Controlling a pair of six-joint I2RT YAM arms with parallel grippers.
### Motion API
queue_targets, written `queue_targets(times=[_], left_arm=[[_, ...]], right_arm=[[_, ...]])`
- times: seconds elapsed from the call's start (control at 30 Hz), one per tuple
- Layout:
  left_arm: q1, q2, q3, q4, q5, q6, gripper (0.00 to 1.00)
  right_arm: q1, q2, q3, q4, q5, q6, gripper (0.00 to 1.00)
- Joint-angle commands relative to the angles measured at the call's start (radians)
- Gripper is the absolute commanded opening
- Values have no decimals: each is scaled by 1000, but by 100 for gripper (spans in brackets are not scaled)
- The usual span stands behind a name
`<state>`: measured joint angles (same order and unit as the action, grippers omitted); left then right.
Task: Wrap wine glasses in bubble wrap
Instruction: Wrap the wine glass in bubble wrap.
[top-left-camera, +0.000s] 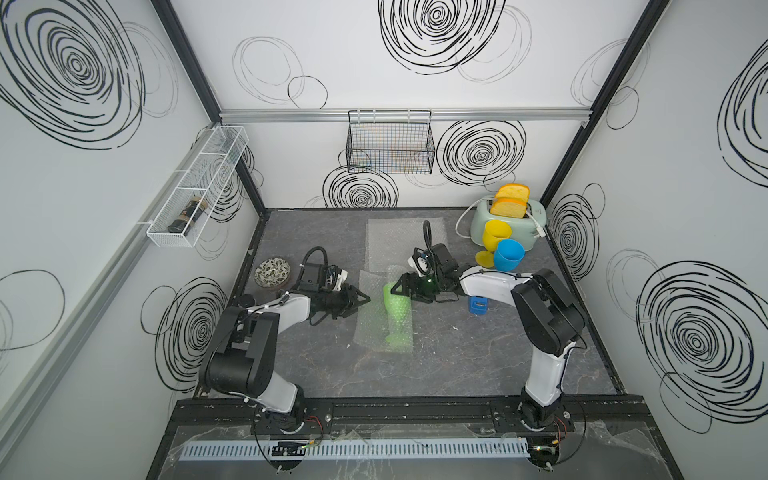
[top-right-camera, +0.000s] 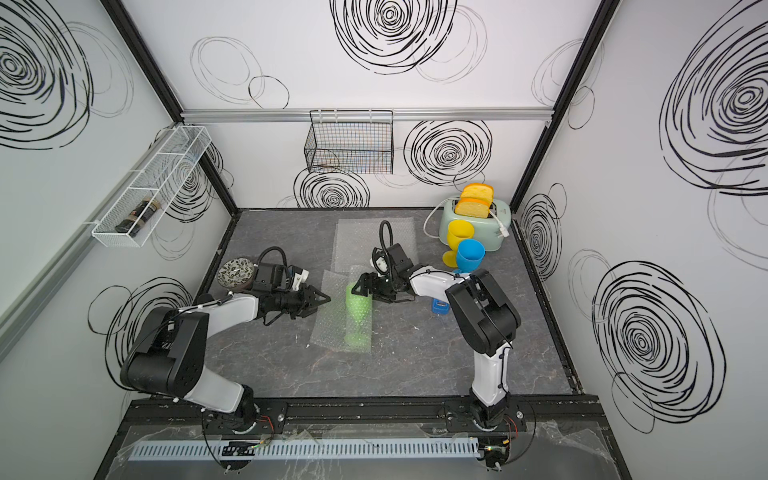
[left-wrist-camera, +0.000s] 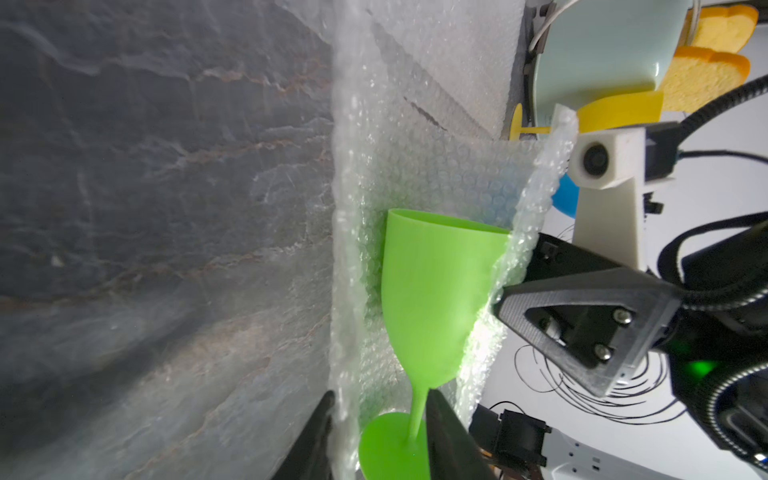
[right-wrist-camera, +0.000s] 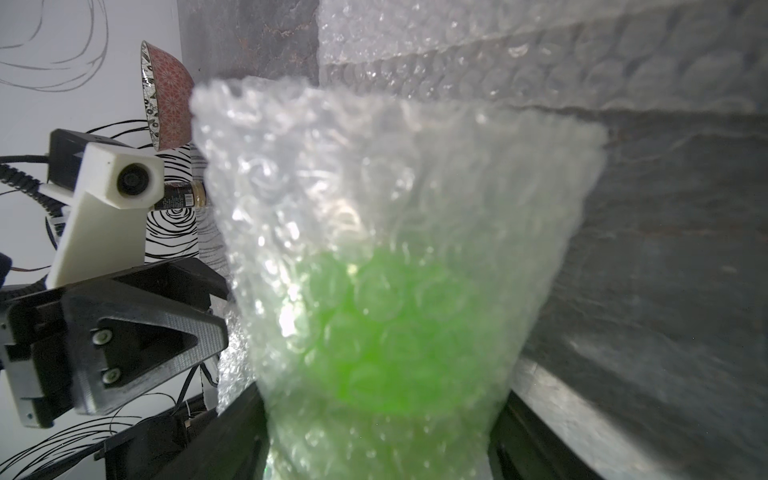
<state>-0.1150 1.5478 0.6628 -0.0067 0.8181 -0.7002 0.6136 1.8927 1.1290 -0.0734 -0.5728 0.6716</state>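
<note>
**Inspector:** Where is the work piece found, and how is it held?

**Assessor:** The lime green goblet (top-left-camera: 394, 305) is found lying on its side at the centre of the table (top-left-camera: 457, 357), rim to 12 o'clock and foot to 6 o'clock, on a bubble wrap sheet (top-left-camera: 370, 328); the sheet's 3 o'clock flap is seen raised against the bowl; the right gripper (top-left-camera: 404, 289) is open wide about that flap at the bowl; the left gripper (top-left-camera: 362, 299), at the goblet's 9 o'clock, is seen with jaws partly apart about the sheet's free edge, nothing pinched. The yellow goblet (top-left-camera: 494, 239) and blue goblet (top-left-camera: 509, 255) are noted unwrapped at 2 o'clock.

**Inspector:** What faults are to be expected?

**Assessor:** Three are judged likely; the flap may be slipped from the right jaws if the slick film is pulled taut; the goblet, round and unrestrained, may be rolled toward 9 o'clock, off the fold line; the stem, seen in line with the left jaws in the left wrist view, may be caught along with the edge, so that the goblet is dragged rather than covered.
</note>
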Motion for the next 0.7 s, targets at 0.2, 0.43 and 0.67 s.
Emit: queue_targets(times=[0.2, 0.43, 0.67], left_arm=[[-25, -36, 37, 23, 3, 10, 0], [-92, -50, 36, 123, 57, -94, 0], [-170, 3, 63, 215, 96, -198, 0]], right_arm=[[14, 13, -20, -44, 28, 7, 79], [15, -2, -53, 3, 48, 57, 78], [26, 5, -69, 24, 51, 84, 77]])
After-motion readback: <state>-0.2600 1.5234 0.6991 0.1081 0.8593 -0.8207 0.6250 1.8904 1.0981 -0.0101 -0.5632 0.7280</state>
